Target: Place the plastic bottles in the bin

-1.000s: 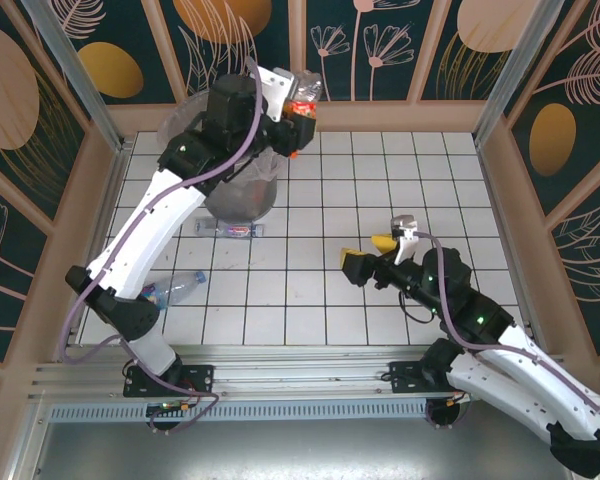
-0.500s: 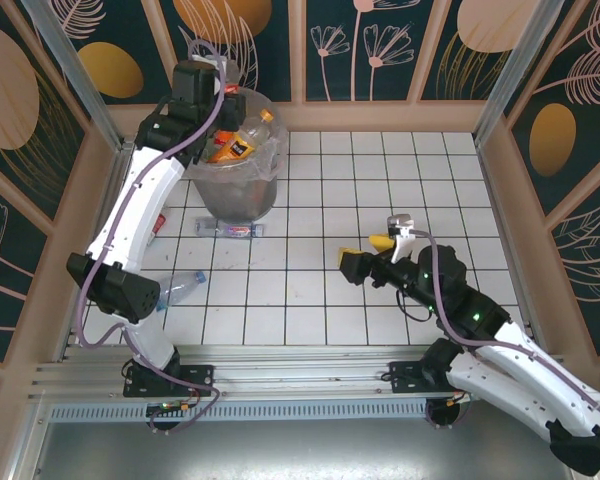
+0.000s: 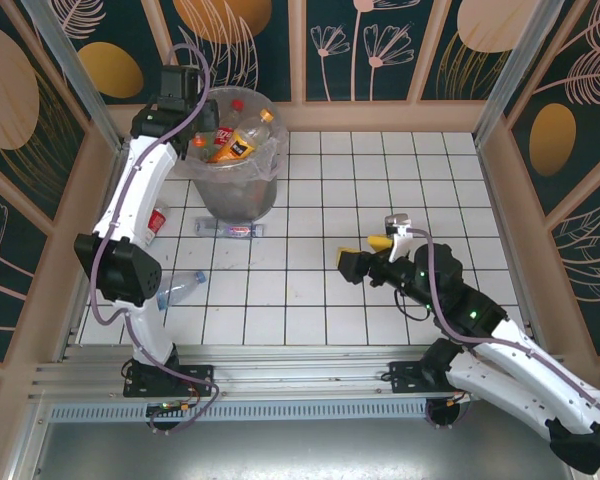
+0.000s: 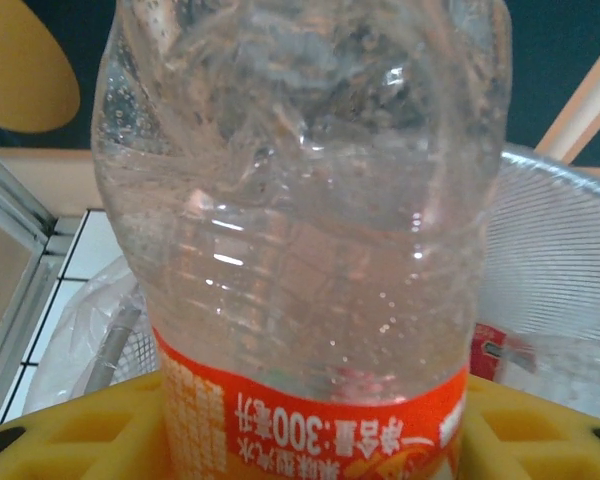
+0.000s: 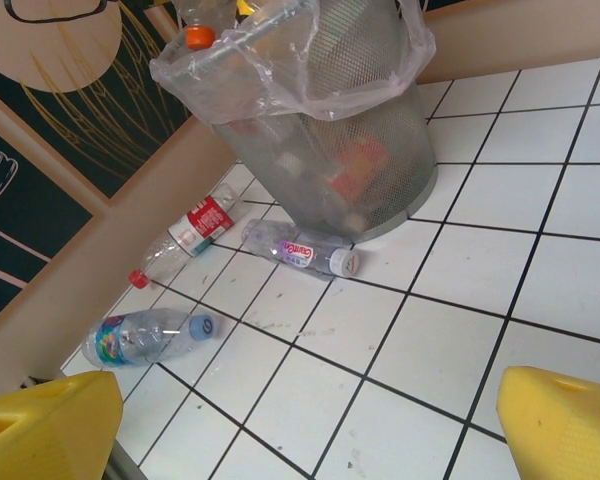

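Top view: the grey bin (image 3: 242,192), upper left, holds several plastic bottles (image 3: 235,140); three more lie on the white tiled table (image 3: 380,170) beside it. The left gripper (image 3: 180,88) hangs at the bin's left rim.

Left wrist: it is releasing a clear orange-labelled bottle (image 4: 300,250).

Right wrist: the right gripper (image 5: 310,430) gapes empty, with dark floral wall panels (image 5: 50,100) at the upper left.

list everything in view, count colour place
round grey mesh bin, clear bag liner: one, grey, far left
clear plastic bottles in the bin: several, mixed labels
clear red-label bottle: one, lying left of the bin
clear pinkish-label bottle: one, lying before the bin
clear blue-cap bottle: one, lying near left
clear orange-label bottle: one, raised by the bin's rim
white tiled table: one, under everything
left gripper: one, yellow, opening around orange-label bottle
right gripper: one, yellow, open, mid table
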Controlling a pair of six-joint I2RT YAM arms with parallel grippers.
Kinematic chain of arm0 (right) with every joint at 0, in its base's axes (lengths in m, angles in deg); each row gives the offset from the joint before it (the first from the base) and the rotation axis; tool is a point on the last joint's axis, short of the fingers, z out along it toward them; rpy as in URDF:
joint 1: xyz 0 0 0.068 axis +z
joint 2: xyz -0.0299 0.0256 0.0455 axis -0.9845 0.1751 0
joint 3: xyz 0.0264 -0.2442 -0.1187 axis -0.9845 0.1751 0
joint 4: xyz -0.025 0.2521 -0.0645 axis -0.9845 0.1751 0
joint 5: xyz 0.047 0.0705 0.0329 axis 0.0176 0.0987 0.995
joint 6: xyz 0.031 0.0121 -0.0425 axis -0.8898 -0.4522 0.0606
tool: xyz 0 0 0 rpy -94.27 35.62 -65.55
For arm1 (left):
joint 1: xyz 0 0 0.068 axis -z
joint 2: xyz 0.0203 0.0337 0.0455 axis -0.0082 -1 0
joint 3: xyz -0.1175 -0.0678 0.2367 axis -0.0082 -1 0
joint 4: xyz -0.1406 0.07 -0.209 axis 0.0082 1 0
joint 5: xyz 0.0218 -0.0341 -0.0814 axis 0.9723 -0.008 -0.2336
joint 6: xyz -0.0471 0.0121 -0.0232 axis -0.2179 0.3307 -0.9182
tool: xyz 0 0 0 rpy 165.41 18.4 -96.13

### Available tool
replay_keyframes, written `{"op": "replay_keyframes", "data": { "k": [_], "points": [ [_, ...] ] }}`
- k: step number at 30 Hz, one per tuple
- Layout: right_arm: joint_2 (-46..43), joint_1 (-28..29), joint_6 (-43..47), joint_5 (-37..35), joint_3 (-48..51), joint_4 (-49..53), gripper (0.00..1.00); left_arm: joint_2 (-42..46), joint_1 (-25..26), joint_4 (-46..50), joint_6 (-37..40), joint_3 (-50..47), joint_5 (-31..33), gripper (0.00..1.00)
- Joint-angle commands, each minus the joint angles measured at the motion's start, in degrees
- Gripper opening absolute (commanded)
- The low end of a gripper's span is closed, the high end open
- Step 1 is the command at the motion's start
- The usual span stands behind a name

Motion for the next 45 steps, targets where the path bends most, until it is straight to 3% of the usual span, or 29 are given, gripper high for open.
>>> {"op": "replay_keyframes", "data": {
  "k": [1,10,18,23,32,36,39,45],
  "points": [
    [0.42,0.43,-0.68,-0.40,-1.00,-1.58,0.97,-2.15,-0.49,1.69,-1.08,1.40,0.84,0.57],
    [0.46,0.43,-0.99,-0.45,-0.94,-0.84,0.97,-2.54,-0.56,1.87,-3.26,1.23,3.28,0.64],
    [1.15,0.42,-0.63,-0.45,-1.24,-0.91,0.97,-0.60,-0.50,2.35,-3.45,1.82,3.19,0.80],
    [2.27,0.43,-0.36,-0.45,-1.31,-1.40,0.97,3.28,-0.54,1.66,-3.51,-0.66,2.47,0.80],
    [4.77,0.43,2.46,3.93,-2.26,-2.82,0.97,21.89,-0.50,-5.22,-3.05,-20.59,-3.08,0.85],
    [7.80,0.50,5.99,11.49,-3.05,-4.48,0.97,31.01,-0.50,-9.06,-2.16,-31.36,-11.19,0.98],
    [11.68,0.90,8.69,17.52,-3.59,-6.62,0.98,37.58,-0.51,-12.45,-2.68,-38.58,-16.68,0.99],
    [23.62,6.36,12.84,14.52,-8.23,-7.68,0.98,44.19,-0.50,-9.54,-9.27,-47.10,-10.90,0.99]
  ]
}}
